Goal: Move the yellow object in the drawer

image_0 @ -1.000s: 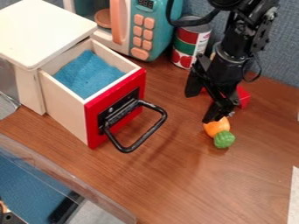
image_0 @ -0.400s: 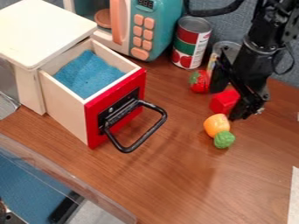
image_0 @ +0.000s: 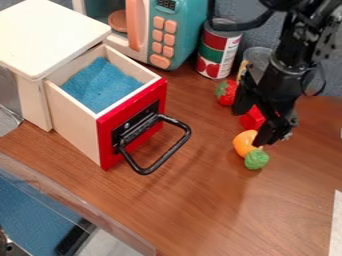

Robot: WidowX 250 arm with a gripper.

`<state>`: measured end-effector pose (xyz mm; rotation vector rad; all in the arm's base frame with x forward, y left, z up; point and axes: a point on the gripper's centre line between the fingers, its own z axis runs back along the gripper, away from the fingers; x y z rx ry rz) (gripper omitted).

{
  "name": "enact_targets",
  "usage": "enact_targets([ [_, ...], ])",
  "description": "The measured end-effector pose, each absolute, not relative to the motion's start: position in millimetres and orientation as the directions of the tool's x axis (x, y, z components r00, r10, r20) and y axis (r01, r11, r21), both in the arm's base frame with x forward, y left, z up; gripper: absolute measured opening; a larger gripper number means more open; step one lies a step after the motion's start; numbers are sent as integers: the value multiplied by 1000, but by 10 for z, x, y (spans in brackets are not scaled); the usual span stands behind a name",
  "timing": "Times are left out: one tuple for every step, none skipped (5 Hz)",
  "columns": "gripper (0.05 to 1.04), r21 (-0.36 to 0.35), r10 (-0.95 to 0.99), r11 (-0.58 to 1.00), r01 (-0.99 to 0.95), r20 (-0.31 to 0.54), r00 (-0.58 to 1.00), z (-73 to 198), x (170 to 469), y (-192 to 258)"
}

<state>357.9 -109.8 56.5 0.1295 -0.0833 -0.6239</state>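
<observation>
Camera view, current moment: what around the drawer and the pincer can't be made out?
All in the camera view:
- Floor of the drawer: hidden by blue material.
- Red block: partly hidden by the pincer.
- Yellow-orange object: right side partly covered by the pincer; contact between them can't be judged.
- Toy microwave: top cut off by the upper edge.

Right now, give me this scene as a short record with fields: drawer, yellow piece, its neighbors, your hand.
Drawer: pulled open, blue cloth inside
Yellow piece: on the table, outside the drawer
Neighbors: green piece beside it, red block and strawberry farther back
Hand: open, low by the yellow piece
</observation>
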Motion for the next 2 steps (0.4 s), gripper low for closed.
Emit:
enact_targets([
  [1001,147,-584,806,574,37,811,526,3588,-1098],
  [1001,156,-595,796,585,24,803,516,3559,-1146],
])
